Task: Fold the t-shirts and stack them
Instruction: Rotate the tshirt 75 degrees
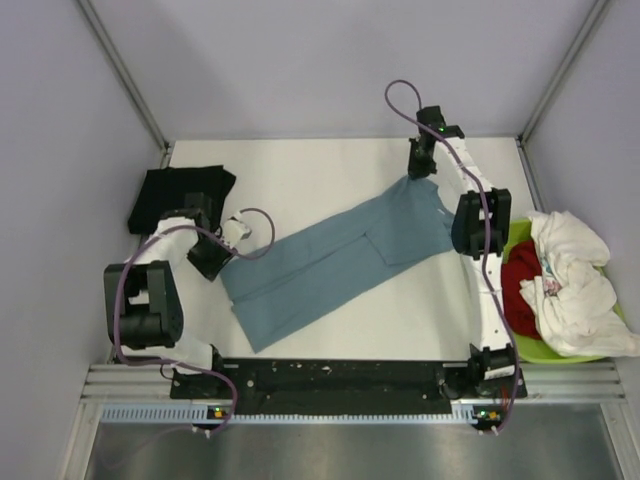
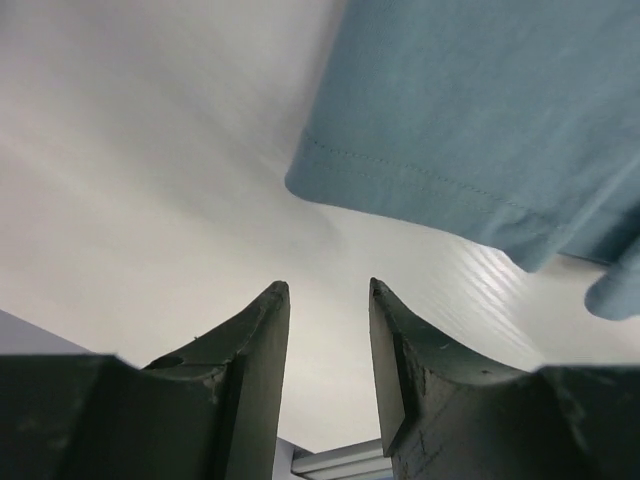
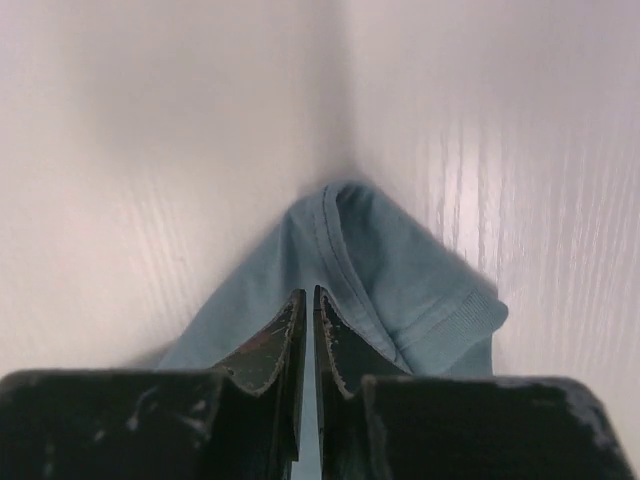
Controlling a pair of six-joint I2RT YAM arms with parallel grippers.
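At the far left of the table [image 1: 300,170] sits the black t-shirt [image 1: 180,195], folded into a compact square; I judge it to be the start of the stack, parked out of the working area. My left arm is tucked in, its elbow bent back towards its base and its wrist turned rightward. The left gripper [image 1: 225,245] [image 2: 325,295] hangs low with its jaws apart and nothing between them, just short of the hem corner of the slate-blue t-shirt [image 1: 340,265] [image 2: 480,120], probably lined up to take that corner.

The blue shirt lies flat and diagonal across the middle of the table, already narrowed lengthwise by my reading. At its far end my right arm reaches nearly straight out along the table's right side, wrist tipped down. The right gripper [image 1: 420,165] [image 3: 308,300] is almost closed but empty, just above the bunched cloth [image 3: 400,270], which I take as the end to carry over.

Further right, the lime-green bin [image 1: 515,240] holds a white t-shirt [image 1: 580,290] and a red t-shirt [image 1: 522,290], crumpled and waiting
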